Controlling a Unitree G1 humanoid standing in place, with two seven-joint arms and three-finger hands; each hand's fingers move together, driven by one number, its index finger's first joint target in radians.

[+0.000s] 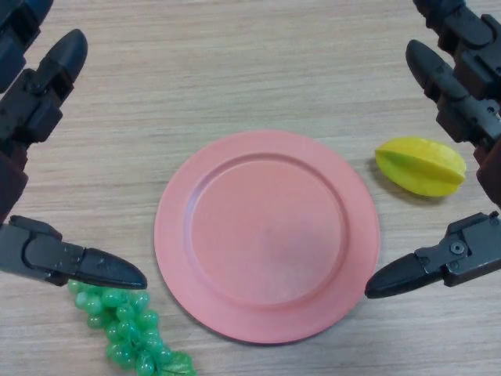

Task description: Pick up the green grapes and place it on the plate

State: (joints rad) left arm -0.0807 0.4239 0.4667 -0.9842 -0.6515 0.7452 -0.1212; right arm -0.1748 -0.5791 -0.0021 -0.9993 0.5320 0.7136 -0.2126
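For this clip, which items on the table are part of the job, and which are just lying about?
Part of the job:
- green grapes
- pink plate

Just lying about:
- yellow star fruit

Yellow starfruit (421,166) on wooden table (235,70), right side.

Glossy plastic green grapes (129,329), matt pink plate (266,235), wood-grain table (235,70)
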